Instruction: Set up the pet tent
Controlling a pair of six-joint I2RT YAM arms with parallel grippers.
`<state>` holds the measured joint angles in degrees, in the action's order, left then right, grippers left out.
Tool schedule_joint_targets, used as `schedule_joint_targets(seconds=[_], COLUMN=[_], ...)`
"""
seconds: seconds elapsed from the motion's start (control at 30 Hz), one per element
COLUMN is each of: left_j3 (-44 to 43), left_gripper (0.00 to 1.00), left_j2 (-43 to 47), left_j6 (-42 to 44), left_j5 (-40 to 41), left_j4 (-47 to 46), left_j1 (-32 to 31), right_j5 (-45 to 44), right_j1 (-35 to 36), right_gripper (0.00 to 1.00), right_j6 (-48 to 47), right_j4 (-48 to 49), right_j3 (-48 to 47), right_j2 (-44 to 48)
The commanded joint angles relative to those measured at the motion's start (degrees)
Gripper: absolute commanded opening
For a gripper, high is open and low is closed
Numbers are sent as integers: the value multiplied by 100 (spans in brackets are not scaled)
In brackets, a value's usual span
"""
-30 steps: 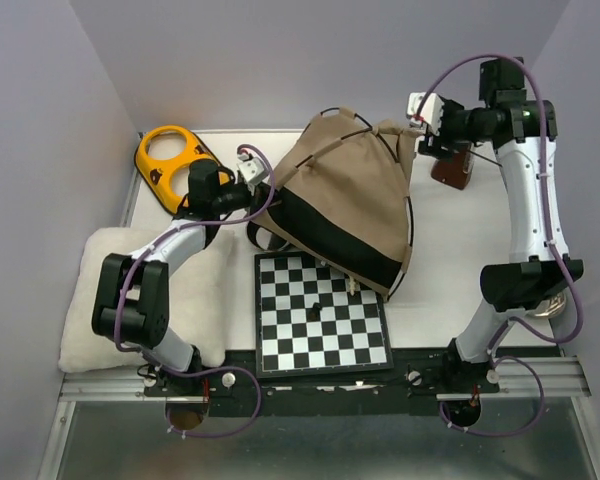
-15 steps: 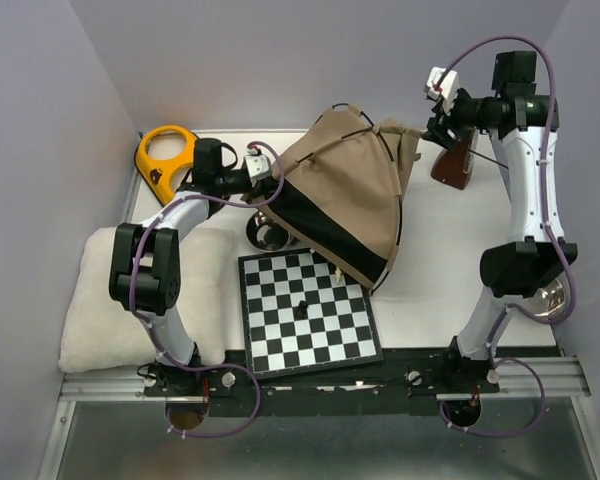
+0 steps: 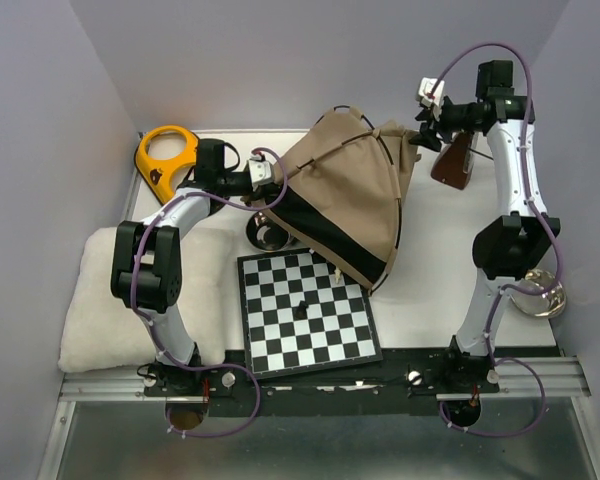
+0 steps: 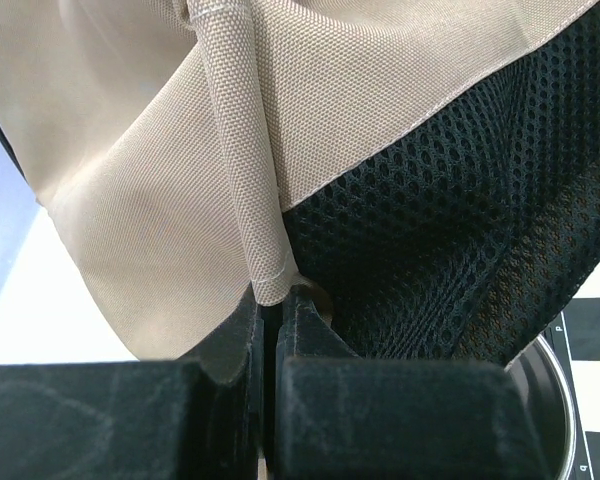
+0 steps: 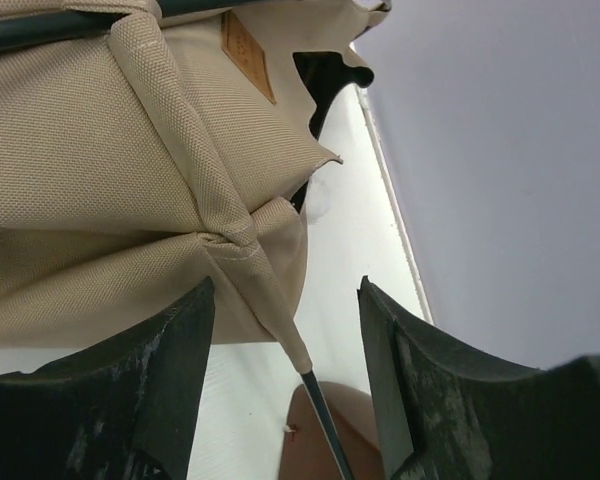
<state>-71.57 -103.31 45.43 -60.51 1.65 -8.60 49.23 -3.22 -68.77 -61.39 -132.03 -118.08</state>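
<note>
I am clamping my left hand [image 4: 272, 300] together on a tan seam of the pet tent [image 3: 345, 195], which is sitting mid-worktop [image 3: 430, 270], overlapping the chessboard [image 3: 305, 312]. I am holding my right hand [image 5: 285, 300] apart around its sleeve tip.

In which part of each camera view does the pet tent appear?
Top external: pet tent in the centre, behind the chessboard.
Left wrist: pet tent fills the upper frame, left gripper shut on its sleeve.
Right wrist: pet tent upper left, above the open right gripper.
Shared landmark: the white table.
</note>
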Motion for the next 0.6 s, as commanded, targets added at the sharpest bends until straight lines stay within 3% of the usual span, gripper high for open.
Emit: schedule_joint_targets(seconds=[0.0, 0.1, 0.13, 0.23, 0.37, 0.57], left_j3=[-59, -59, -41, 11, 38, -348], left_gripper=[0, 0, 0, 0, 0, 0], left_j2=[-146, -155, -137, -50, 187, 451], left_j6=[494, 221, 177, -50, -1156, -3090], left_j5=[-13, 39, 57, 92, 136, 311], left_j4=[213, -59, -120, -365, -1156, -2168], left_j1=[-45, -71, -80, -116, -116, -89], right_j5=[245, -1, -45, -203, -29, 227], right_j1=[111, 208, 208, 208, 147, 15], right_gripper=[66, 54, 45, 4, 1, 1], right_j6=[-636, -1146, -1182, -1279, -990, 107], right_j4=[-286, -550, -559, -865, -981, -332], right_j3=[45, 212, 195, -164, -377, -376], right_j2=[-321, -329, -338, -382, 38, 891])
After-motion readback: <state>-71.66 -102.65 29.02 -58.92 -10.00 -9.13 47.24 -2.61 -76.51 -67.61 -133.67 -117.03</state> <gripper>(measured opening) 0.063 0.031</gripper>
